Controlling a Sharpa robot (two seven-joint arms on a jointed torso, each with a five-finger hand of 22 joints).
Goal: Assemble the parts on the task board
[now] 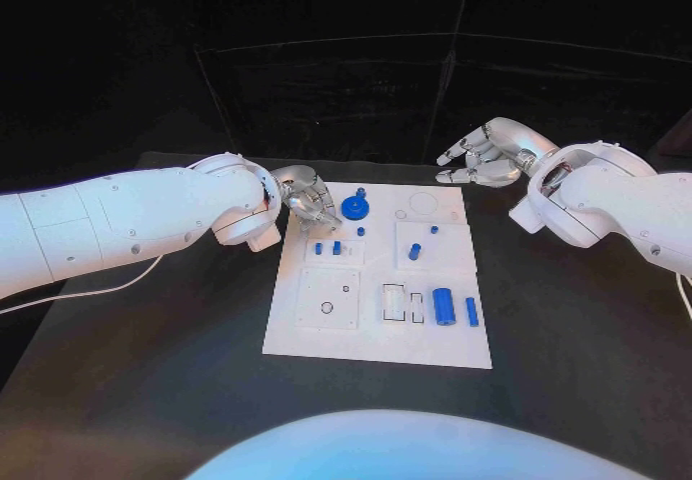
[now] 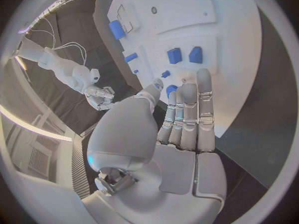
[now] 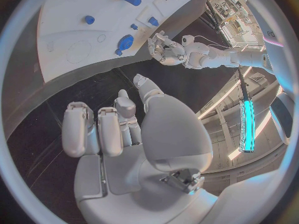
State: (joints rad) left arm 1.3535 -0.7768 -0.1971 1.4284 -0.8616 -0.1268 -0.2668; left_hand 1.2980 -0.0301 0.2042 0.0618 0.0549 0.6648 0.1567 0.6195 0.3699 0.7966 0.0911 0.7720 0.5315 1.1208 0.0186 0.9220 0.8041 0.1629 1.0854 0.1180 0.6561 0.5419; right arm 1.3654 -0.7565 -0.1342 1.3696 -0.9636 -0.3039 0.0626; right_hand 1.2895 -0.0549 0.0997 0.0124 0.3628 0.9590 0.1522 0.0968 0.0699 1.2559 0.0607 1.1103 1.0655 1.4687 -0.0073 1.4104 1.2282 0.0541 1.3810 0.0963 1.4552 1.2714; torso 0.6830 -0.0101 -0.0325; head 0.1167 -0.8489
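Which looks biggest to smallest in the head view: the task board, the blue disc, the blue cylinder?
1. Task board
2. Blue cylinder and blue disc look close in size; unsure which is larger.

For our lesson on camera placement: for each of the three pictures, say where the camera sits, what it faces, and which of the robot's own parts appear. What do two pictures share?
Head view: on the robot's head, facing down at the white task board; both arms and hands show.
Left wrist view: behind the silver left hand, facing the board.
Right wrist view: behind the silver right hand, off the board's edge.
Shared: the round blue disc part.
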